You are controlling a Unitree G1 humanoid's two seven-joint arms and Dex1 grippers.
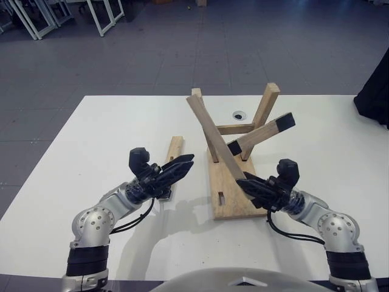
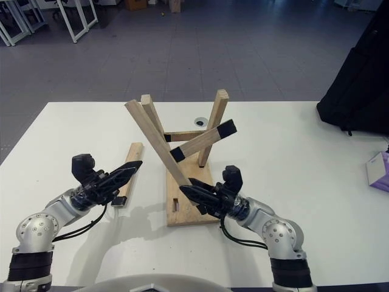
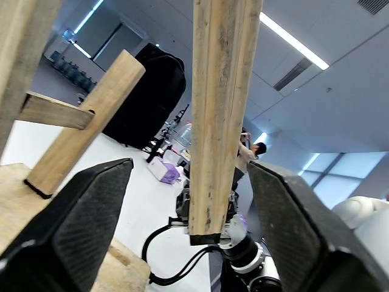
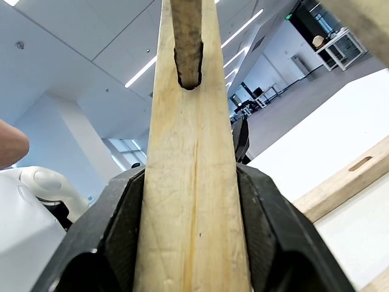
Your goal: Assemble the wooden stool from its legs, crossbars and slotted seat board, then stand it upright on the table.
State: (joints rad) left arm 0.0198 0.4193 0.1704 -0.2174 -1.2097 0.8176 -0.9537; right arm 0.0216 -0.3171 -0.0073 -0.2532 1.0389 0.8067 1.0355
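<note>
The slotted seat board (image 1: 230, 196) lies flat mid-table. Two legs (image 1: 263, 114) stand up from its far end, joined by a short crossbar (image 1: 234, 128). A bar with black ends (image 1: 262, 133) sticks out from the leg in my right gripper. My right gripper (image 1: 254, 186) is shut on the low end of a long leg (image 1: 214, 137) that slants up to the far left; in the right wrist view both fingers (image 4: 121, 234) press against this leg (image 4: 193, 140). My left gripper (image 1: 180, 166) hovers open over the near end of a loose wooden piece (image 1: 175, 148) lying left of the board. Its fingers (image 3: 91, 213) are spread wide.
A round hole (image 1: 239, 114) sits in the white table (image 1: 103, 134) behind the stool parts. A black bag (image 2: 358, 73) stands on the table toward its right edge, and a purple box (image 2: 380, 171) lies at that edge. Bare tabletop stretches to the left and near right.
</note>
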